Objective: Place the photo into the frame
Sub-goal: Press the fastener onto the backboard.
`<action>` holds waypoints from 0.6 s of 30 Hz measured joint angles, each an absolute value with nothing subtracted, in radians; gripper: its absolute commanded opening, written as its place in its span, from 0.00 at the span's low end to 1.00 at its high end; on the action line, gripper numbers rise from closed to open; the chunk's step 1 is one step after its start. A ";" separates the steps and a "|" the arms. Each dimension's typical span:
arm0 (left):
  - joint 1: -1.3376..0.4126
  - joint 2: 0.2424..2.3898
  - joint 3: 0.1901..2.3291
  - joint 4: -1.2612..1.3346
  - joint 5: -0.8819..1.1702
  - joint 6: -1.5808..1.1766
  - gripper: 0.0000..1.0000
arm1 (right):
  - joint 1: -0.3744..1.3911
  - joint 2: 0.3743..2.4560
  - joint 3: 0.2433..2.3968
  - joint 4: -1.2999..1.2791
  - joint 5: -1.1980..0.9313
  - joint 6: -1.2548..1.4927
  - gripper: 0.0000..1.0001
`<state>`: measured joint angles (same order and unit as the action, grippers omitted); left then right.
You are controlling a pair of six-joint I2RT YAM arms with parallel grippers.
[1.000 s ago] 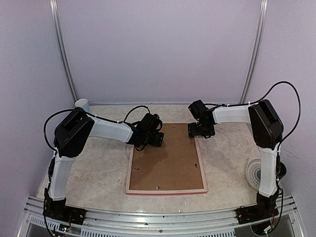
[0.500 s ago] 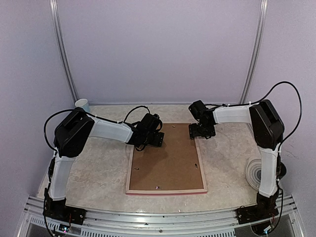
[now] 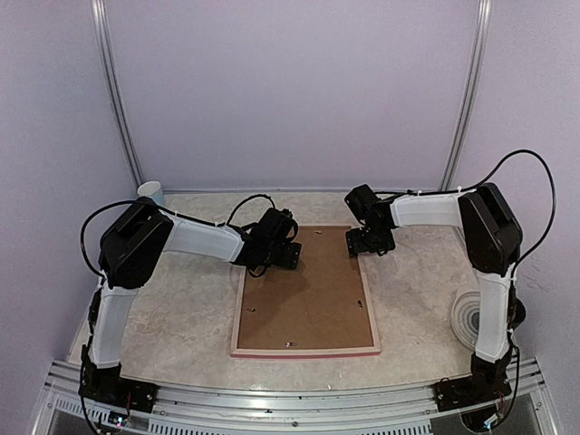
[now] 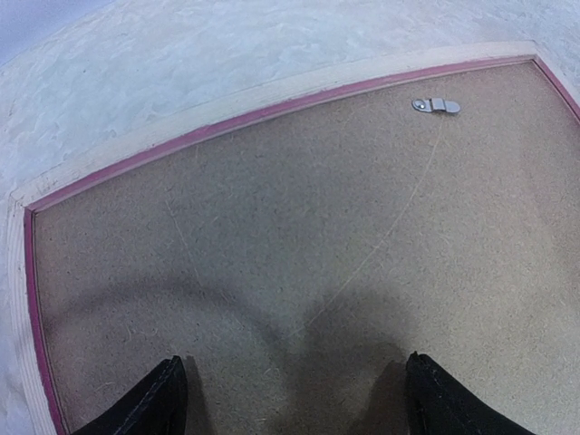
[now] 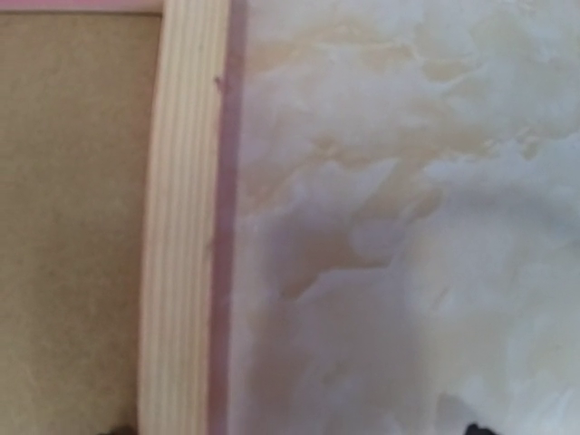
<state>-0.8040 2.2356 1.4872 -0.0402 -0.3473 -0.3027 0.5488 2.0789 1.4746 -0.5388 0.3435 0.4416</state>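
Observation:
The frame [image 3: 304,352] lies face down on the table, pale wood back up with a pink edge showing. The brown backing board [image 3: 304,304] fills it. The photo is hidden. My left gripper [image 3: 283,256] is open and empty, low over the board's far left corner. In the left wrist view its fingertips [image 4: 163,399] straddle bare board [image 4: 317,227] inside the frame rail [image 4: 227,109]. My right gripper [image 3: 367,243] is open and empty at the frame's far right corner. In the right wrist view it [image 5: 294,430] straddles the wooden rail [image 5: 181,227].
A small metal turn clip [image 4: 436,105] sits on the board near the far rail; others line the board's edges [image 3: 362,304]. A white cup [image 3: 150,191] stands at the back left. A white roll [image 3: 467,317] lies at the right by the right arm.
The right gripper has edged slightly to the left at the frame's corner. The left arm and the frame have not moved.

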 measured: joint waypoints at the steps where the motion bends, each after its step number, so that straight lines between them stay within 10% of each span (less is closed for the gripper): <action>1: -0.804 2.236 1.487 -0.041 -0.347 -0.303 0.81 | 0.549 2.078 1.475 -0.542 0.343 0.439 0.82; 18: -0.804 2.236 1.487 -0.041 -0.344 -0.306 0.81 | 0.549 2.076 1.478 -0.560 0.339 0.429 0.81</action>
<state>-0.8040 2.2360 1.4872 -0.0406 -0.3443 -0.3058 0.5491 2.0758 1.4780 -0.5602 0.3389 0.4294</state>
